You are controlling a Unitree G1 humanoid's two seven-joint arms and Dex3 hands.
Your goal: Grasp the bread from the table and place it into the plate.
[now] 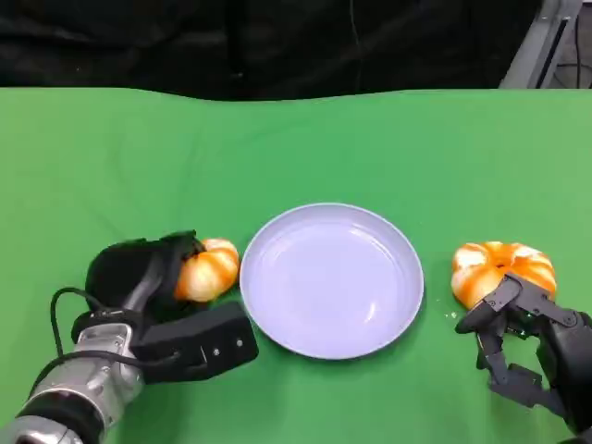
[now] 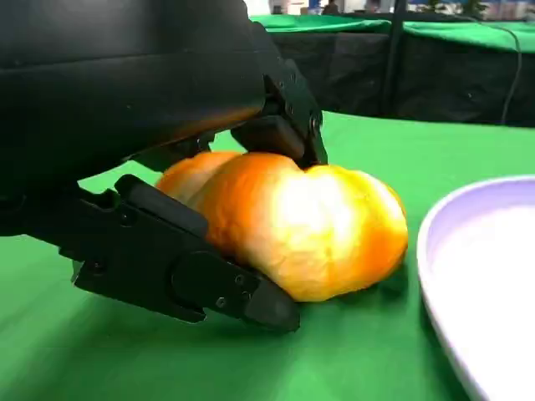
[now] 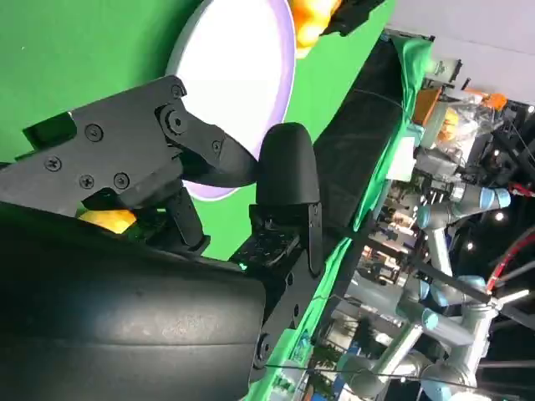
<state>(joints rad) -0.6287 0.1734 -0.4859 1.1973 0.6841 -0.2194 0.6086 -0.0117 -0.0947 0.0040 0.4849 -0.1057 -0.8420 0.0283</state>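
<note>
Down on the green desk [image 1: 305, 148] a pale plate [image 1: 331, 279] sits in the middle, with nothing in it. Two pieces of bread lie beside it, one on each side, both resting on the cloth.

The left bread [image 1: 207, 268] lies just beside the plate's rim on the robot's left. The left hand [image 1: 153, 277] is wrapped around it: in the left wrist view one black finger [image 2: 180, 263] runs under the near side of the orange loaf [image 2: 305, 225] and another presses on it from above, so the hand holds the bread. The loaf's underside looks to rest on the desk [image 2: 351, 351], with the plate's edge [image 2: 435, 259] close beside it.

The right bread [image 1: 502, 268], a round orange ring-like piece, lies near the plate on the robot's right, a little apart from the rim. The right hand [image 1: 527, 342] sits just in front of it; its fingers [image 1: 499, 301] are bent with their tips together, and they reach the loaf's near edge without closing on it. In the right wrist view the fingertips meet with the plate [image 3: 238, 75] beyond them, a scrap of yellow bread [image 3: 109, 219] peeks out beneath them, and the far bread [image 3: 309, 17] shows past the plate.
</note>
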